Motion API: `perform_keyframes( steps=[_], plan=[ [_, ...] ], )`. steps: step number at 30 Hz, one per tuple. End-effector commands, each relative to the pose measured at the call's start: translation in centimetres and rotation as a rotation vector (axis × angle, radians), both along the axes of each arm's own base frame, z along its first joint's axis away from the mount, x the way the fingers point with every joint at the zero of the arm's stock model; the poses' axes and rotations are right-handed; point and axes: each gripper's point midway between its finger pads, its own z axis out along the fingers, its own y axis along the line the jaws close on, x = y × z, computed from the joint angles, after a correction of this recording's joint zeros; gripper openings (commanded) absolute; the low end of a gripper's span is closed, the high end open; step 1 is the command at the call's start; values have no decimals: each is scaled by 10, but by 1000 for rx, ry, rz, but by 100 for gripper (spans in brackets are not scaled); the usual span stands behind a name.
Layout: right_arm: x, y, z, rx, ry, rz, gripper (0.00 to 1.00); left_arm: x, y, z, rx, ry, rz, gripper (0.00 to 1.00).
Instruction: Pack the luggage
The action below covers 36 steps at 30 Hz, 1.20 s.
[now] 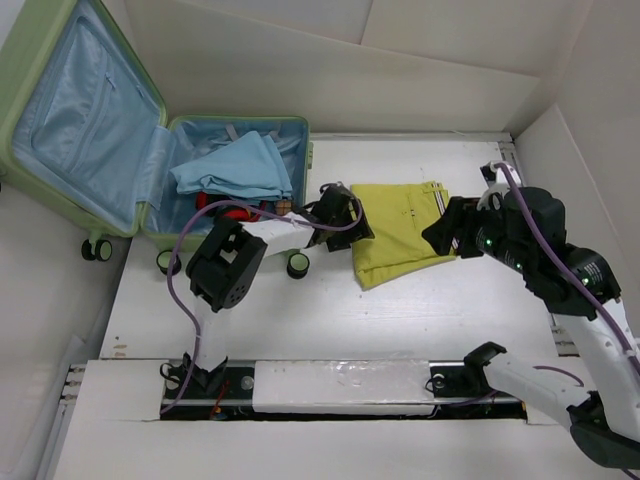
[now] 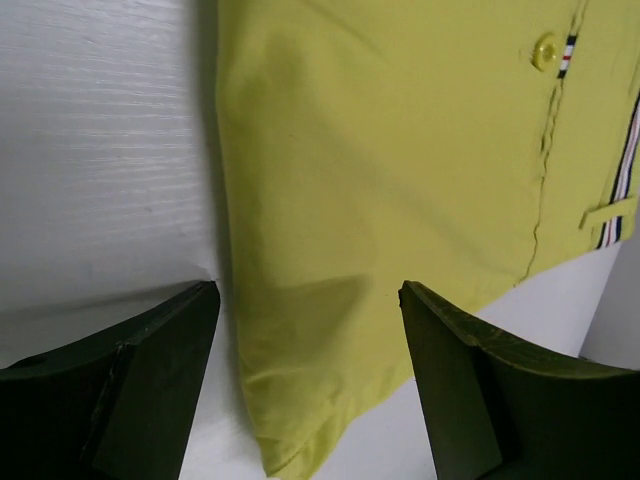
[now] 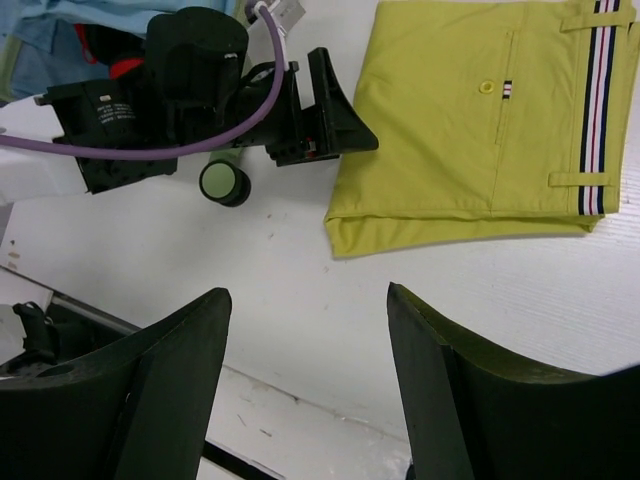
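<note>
No wording is legible in any view. A small white label (image 3: 113,112) on the black housing of the left arm (image 3: 190,60) carries print, but it is too fine to make out.

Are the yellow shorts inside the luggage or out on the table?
Out. The folded yellow shorts lie flat on the white table, right of the open luggage, whose tub holds blue clothing.

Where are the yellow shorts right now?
In the top view, the yellow shorts lie folded on the table right of the luggage, between the left tool and right tool.
</note>
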Motion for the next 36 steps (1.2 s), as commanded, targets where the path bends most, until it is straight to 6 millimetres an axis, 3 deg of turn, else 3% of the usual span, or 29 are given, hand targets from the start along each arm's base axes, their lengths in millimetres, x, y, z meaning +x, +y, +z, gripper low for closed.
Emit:
perform_keyframes(
  steps=[1,5,9,10,11,13,15,16,19,20,21,23,24,26,27,28,29,31,32,33,34,35,36],
  plan=[
    [6,1,8,21,-45,-5,70,-24,-10,-18,-38,91,-51,71],
    [7,2,10,21,-45,-5,70,-21,-21,-47,-26,126,-58,69],
    [6,0,16,23,-56,-13,70,-1,-31,-54,-56,108,-18,61],
    [6,0,16,23,-56,-13,70,9,-39,-44,-81,79,-20,54],
    [5,-1,17,23,-56,-13,70,16,-43,-43,-87,59,-14,35],
    [7,0,15,18,-48,-13,70,28,-48,-34,-87,24,-11,17],
    [5,-1,25,28,-65,-13,70,48,-56,-18,-96,-25,-9,2],
    [5,-1,25,28,-66,-13,70,51,-58,-16,-90,-35,-21,0],
    [2,-3,34,38,-83,-13,70,77,-63,26,-129,-121,-41,0],
    [1,-1,34,38,-83,-4,70,85,-56,41,-126,-136,-34,0],
    [1,-1,34,38,-83,-4,70,97,-60,73,-159,-190,-44,0],
    [2,0,37,43,-92,-4,70,114,-52,115,-172,-273,-69,0],
    [2,0,37,43,-92,-4,70,124,-50,150,-180,-324,-74,0],
    [5,1,42,47,-116,-1,70,140,-34,187,-166,-393,-82,0],
    [5,1,38,43,-108,-1,70,141,-23,197,-130,-400,-103,0],
    [6,3,40,51,-115,8,70,148,-14,237,-155,-469,-98,0],
    [7,4,43,56,-125,8,70,158,11,256,-155,-497,-72,0],
    [7,6,41,54,-128,23,70,162,43,281,-172,-524,-57,0],
    [7,7,41,50,-130,35,70,171,86,307,-166,-573,-2,0],
    [8,8,44,55,-140,35,70,173,108,313,-155,-575,34,0],
    [9,10,41,44,-135,48,70,177,156,319,-112,-587,99,0],
    [9,10,41,44,-135,48,70,177,157,306,-103,-559,99,0],
    [9,12,44,52,-143,58,70,179,205,317,-74,-578,174,0]
  ],
)
